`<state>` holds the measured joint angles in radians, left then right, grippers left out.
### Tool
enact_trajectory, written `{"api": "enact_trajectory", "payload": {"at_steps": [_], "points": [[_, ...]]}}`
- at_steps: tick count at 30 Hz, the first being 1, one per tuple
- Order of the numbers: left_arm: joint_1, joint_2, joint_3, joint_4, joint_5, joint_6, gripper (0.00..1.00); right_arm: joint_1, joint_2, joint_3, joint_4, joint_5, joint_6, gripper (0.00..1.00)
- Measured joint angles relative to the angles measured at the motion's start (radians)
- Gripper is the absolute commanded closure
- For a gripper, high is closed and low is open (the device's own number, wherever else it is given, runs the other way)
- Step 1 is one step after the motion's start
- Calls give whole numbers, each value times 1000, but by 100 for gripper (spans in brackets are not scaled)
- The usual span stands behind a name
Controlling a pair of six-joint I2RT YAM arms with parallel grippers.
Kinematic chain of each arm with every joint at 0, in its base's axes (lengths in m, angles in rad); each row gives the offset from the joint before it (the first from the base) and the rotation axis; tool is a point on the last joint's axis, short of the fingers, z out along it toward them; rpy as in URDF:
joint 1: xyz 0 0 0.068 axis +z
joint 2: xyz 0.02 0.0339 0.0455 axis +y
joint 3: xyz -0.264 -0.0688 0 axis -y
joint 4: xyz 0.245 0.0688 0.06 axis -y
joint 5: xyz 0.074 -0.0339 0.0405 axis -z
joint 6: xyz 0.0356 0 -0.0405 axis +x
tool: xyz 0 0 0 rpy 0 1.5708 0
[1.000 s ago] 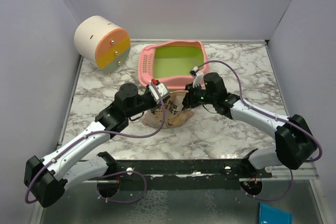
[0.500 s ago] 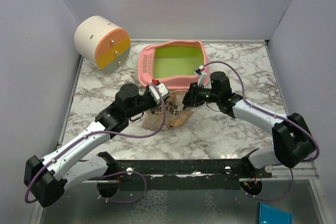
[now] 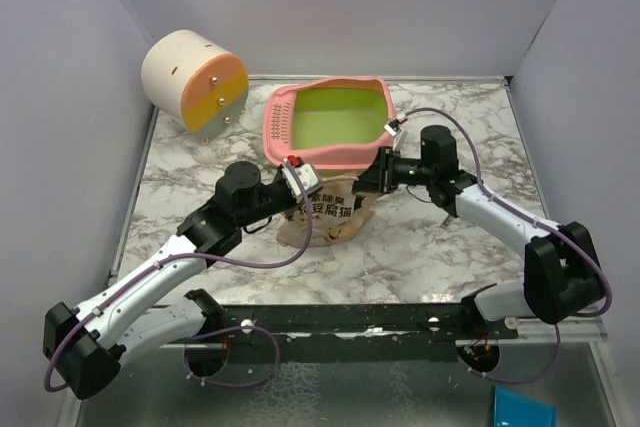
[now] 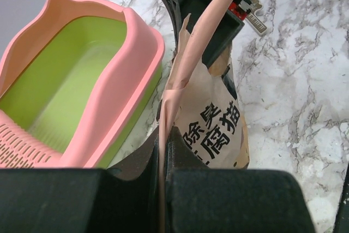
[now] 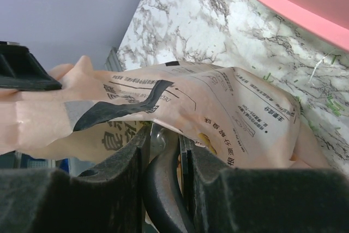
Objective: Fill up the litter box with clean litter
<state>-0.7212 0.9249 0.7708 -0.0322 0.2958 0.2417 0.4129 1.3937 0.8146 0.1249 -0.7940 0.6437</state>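
Observation:
The pink litter box point(image 3: 330, 154) with its lime-green basin sits at the back middle of the table, and no litter shows in it. A beige printed pouch point(image 3: 325, 215) stands just in front of it. My left gripper point(image 3: 300, 180) is shut on the pouch's pink top edge point(image 4: 180, 80), with the box's rim point(image 4: 125, 80) just to its left. My right gripper point(image 3: 368, 185) is at the pouch's right side, shut on a dark curved scoop handle point(image 5: 163, 184) that reaches under the pouch's flap point(image 5: 229, 102). Any clean litter in the pouch is hidden. A few green bits point(image 5: 331, 103) lie on the marble.
A cream-and-orange cylinder point(image 3: 195, 77) lies on its side at the back left. Grey walls close in the table on the left, back and right. A blue object point(image 3: 523, 409) sits below the table's near edge at the right.
My right wrist has swung back and to the right while its fingers stay at the pouch. The pouch now stands a little more upright. The left gripper has kept its hold.

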Motion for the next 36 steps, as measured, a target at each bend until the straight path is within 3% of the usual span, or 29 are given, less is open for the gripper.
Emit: {"api": "enact_trajectory", "payload": {"at_steps": [16,25,36], "points": [[-13,-6,-9,3,41,2,100,-119,-57,0,-6,-160,41,99],[-10,140,155,-81,40,-27,100,-173,-100,92,-185,-107,-37,99],[-1,150,221,-195,12,-32,100,-198,-179,146,-272,-14,-87,99]]}}
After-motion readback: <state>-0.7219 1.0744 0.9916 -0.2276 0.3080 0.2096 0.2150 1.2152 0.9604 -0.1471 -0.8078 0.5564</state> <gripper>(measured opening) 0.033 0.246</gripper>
